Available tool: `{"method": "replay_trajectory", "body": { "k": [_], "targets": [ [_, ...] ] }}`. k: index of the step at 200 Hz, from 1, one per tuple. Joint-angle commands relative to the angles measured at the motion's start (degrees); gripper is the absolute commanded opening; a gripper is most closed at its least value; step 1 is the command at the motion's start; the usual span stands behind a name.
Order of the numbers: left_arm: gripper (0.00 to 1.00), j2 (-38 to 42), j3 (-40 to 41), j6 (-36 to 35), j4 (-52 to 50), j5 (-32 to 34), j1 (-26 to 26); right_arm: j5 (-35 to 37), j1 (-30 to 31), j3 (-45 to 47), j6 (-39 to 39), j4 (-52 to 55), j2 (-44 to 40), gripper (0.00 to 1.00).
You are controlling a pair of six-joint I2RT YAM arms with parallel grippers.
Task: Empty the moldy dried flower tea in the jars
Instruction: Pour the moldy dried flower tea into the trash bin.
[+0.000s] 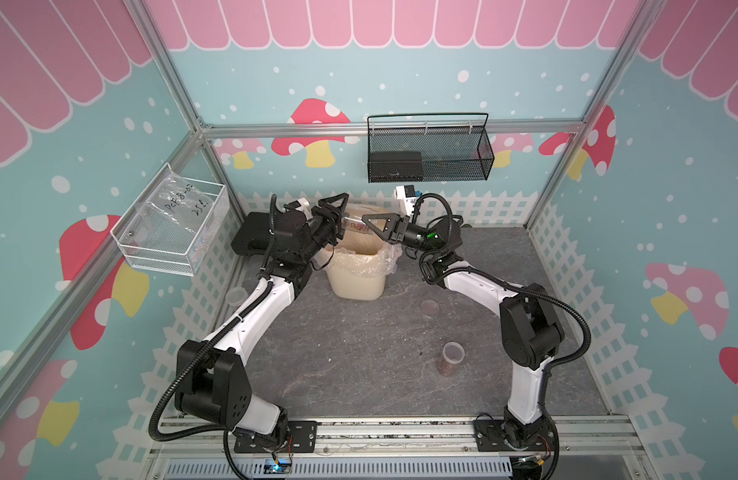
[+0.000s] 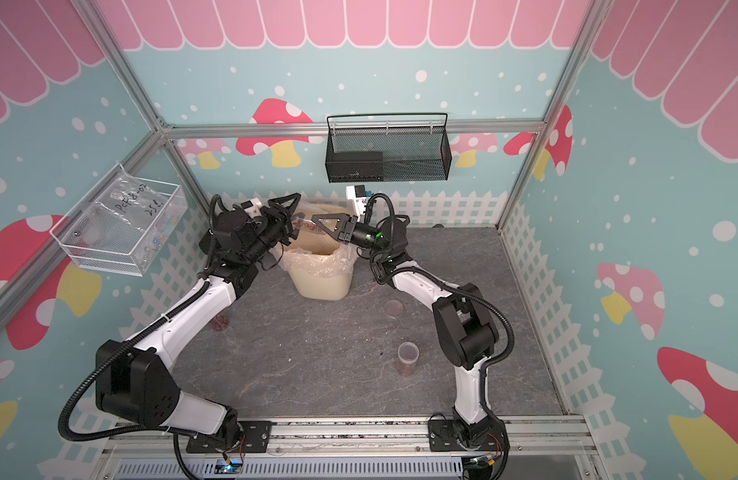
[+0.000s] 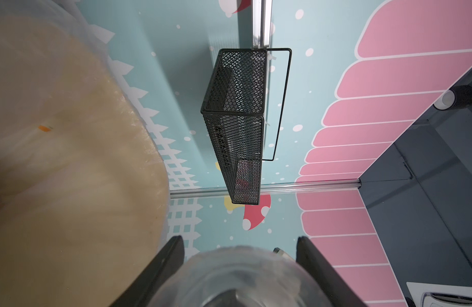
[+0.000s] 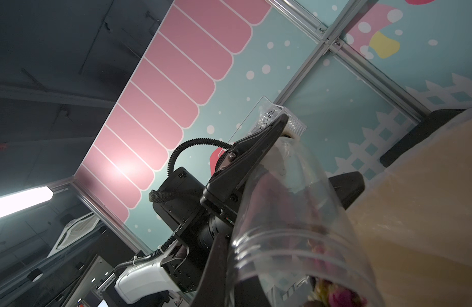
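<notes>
The left gripper is clamped tight on a small clear plastic cylindrical jar point(image 1: 352, 225); the jar lies on its side in the air above the cream plastic-lined waste bin point(image 1: 356, 286), which stands at 12 o'clock on the grey stone-look table point(image 1: 359, 374). In both top views the jar spans the gap between the two grippers; the right gripper is at its other end, on the 3 o'clock side. In the left wrist view the left gripper's black fingers point(image 3: 168, 260) flank the jar's round clear end closely. Pink and yellow bits of dried flower tea point(image 4: 335, 295) lie inside the held jar, seen in the right wrist view.

A second clear jar point(image 1: 453, 357) stands upright at 4 o'clock, with reddish-brown tea in its bottom; a flat round clear lid point(image 1: 429, 307) lies on the table at 2 o'clock, apart from it. A third clear jar point(image 2: 219, 322) sits at 9 o'clock, mostly hidden behind the left arm; reddish-brown contents show in a top view.
</notes>
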State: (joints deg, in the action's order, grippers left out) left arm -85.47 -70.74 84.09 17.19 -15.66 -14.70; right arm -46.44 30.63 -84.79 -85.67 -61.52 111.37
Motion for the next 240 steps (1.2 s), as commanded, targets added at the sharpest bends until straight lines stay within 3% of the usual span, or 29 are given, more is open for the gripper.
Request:
{"method": "replay_trajectory", "body": {
  "k": [1, 50, 109, 195, 240],
  "targets": [
    [0.32, -0.4, 0.4, -0.4, 4.2, 1.2, -0.1, 0.6, 0.5, -0.9, 0.3, -0.3, 0.8, 0.13],
    [0.15, 1.1, 0.3, -4.9, 2.5, 3.7, 0.0, 2.0, 0.6, -1.2, 5.7, 6.7, -1.8, 0.39],
    [0.08, 2.7, -0.5, -10.1, -1.0, 6.7, 0.9, 8.0, -0.2, 1.9, 18.4, 18.6, -9.1, 0.61],
    [0.02, 1.1, -8.2, -33.6, -12.8, 13.0, 1.0, 13.9, -3.2, 10.2, 36.0, 31.4, -19.5, 0.72],
    [0.00, -2.6, -13.0, -50.9, -18.1, 19.2, -1.8, 18.9, -3.2, 14.6, 49.8, 39.8, -25.8, 0.75]
  ]
}}
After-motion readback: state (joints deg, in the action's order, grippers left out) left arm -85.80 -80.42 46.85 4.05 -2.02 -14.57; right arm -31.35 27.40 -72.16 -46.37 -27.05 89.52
